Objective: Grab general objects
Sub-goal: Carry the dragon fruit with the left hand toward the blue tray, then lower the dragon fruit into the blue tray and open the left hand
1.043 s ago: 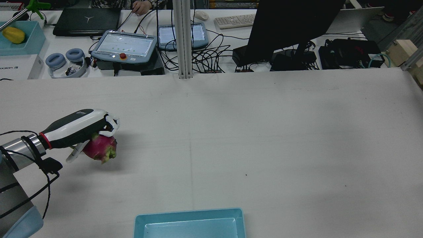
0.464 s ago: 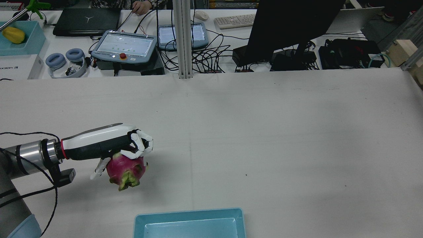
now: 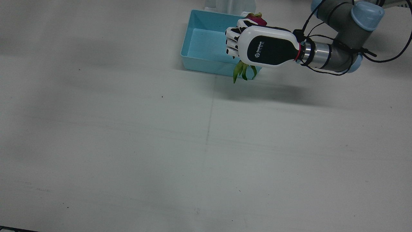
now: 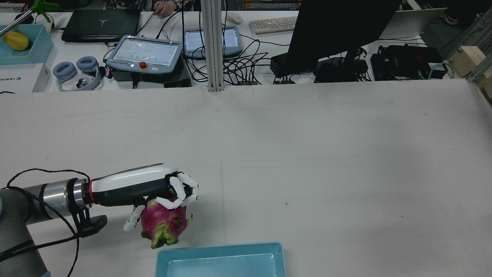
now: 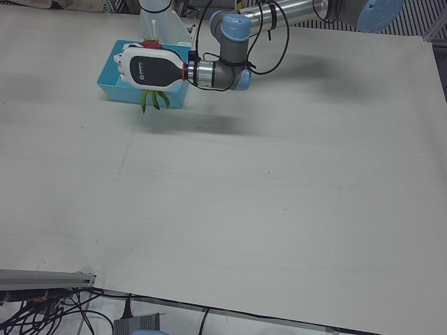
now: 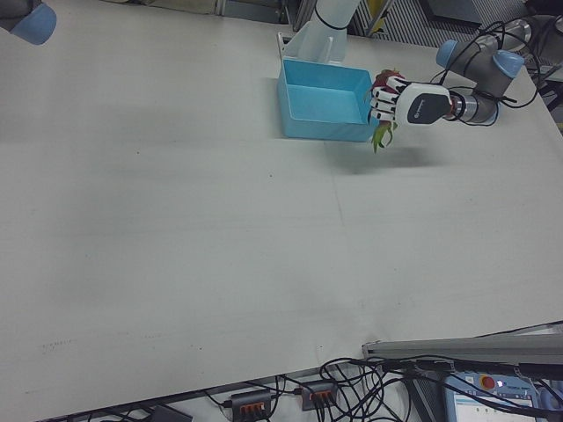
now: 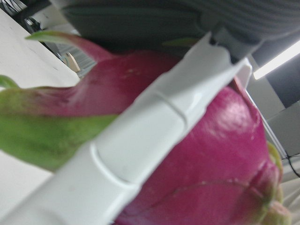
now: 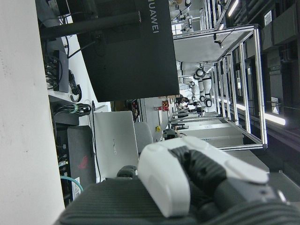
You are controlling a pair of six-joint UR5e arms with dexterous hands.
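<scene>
We find the left hand (image 4: 175,192) closed from the side on the dragon fruit (image 4: 164,224), which hangs clear of the table, long axis roughly vertical, leafy end down. The blue tray (image 4: 221,259) lies just beside it, toward the table's centre line. The right hand is empty; we cannot tell its finger state.

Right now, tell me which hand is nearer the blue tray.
Left. The left hand hangs beside the blue tray, at its corner, holding the dragon fruit. The right hand shows only in its own camera, away from the tray.
</scene>
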